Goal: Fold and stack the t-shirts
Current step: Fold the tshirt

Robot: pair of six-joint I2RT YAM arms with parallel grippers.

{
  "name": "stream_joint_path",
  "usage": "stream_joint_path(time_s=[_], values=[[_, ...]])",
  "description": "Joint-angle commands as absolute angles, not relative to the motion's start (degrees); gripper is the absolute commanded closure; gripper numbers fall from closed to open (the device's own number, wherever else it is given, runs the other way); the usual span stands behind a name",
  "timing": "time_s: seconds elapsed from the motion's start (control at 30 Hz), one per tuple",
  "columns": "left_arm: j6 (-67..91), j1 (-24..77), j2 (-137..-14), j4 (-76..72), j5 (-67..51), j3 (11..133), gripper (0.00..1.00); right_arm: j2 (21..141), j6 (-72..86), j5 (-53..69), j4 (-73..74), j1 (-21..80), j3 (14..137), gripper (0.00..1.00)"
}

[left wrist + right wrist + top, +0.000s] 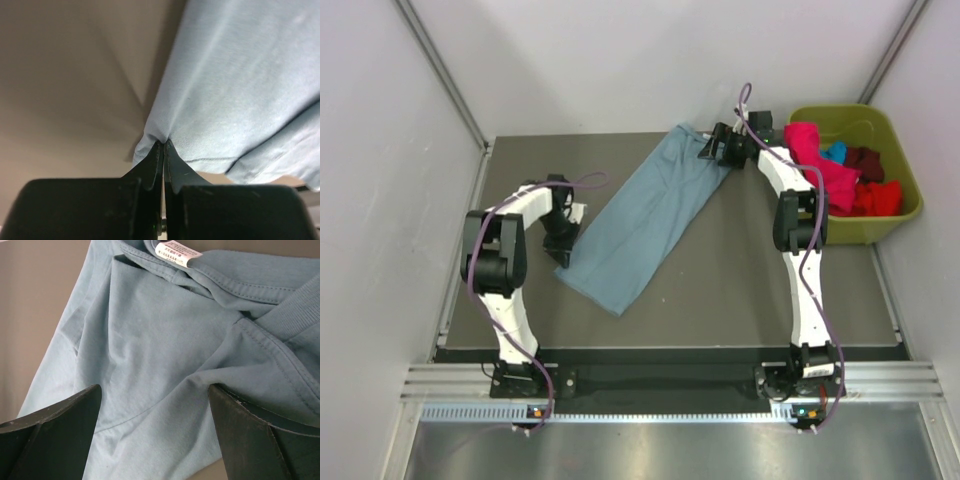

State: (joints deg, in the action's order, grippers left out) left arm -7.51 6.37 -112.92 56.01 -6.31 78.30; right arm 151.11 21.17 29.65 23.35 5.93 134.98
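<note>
Your left jaws pinch the blue shirt point(645, 215). Shut your open right jaws squarely on its collar point(300, 310).

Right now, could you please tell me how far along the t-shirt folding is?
Done: nothing stacked; the grey-blue t-shirt lies on the table as a long strip, seemingly folded lengthwise. In hand: the left gripper is shut on its hem edge; the right gripper hangs open over the collar. Left: the pink tee, red tee, maroon tee and turquoise tee sit in the olive-green bin.
</note>
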Motion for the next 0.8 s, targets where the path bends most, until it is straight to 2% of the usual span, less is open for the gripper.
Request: stream_joint_path(time_s=[0.0,0.47,0.77], values=[[-8.6,9.3,-111.0,60.5,-11.1,73.8,1.0,150.9,20.6,28.3,24.0,5.7,136.2,0.11],[-10.8,21.6,-104.0,61.5,-14.1,68.3,1.0,154.1,22.0,28.9,21.1,5.7,140.2,0.11],[-11.3,27.8,-104.7,62.2,-15.7,69.2,1.0,156.4,26.5,32.4,17.9,6.8,141.4,0.11]])
